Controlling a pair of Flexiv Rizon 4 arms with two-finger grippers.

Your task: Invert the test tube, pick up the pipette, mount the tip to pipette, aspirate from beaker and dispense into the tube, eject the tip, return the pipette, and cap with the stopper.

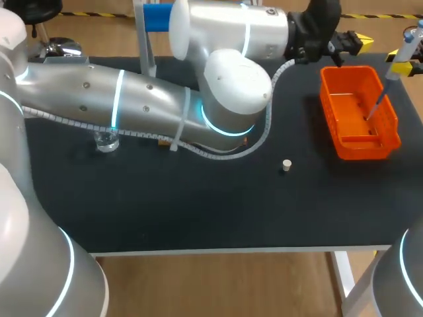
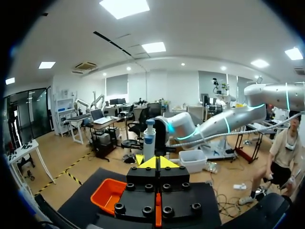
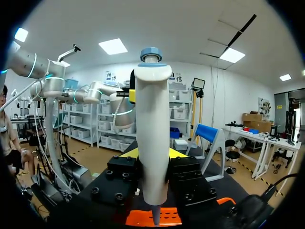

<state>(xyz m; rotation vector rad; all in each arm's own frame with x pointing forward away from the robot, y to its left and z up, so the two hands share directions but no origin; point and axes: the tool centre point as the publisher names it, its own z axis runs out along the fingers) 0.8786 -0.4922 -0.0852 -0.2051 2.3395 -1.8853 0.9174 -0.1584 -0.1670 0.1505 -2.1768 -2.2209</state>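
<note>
My right gripper is shut on the white pipette at the table's far right. The pipette's mounted tip slants down into the orange bin. My left arm crosses the table. Its gripper is shut on nothing, just left of the pipette, level with its upper part. In the left wrist view the pipette's blue-topped head stands right ahead of the tips. A small pale stopper lies on the black mat. The glass beaker stands at the left, under my left arm. The test tube is hidden.
The left arm covers much of the table's back half, and a bit of orange shows under it. A blue-topped stand rises at the back. The black mat lies bare in front of the stopper.
</note>
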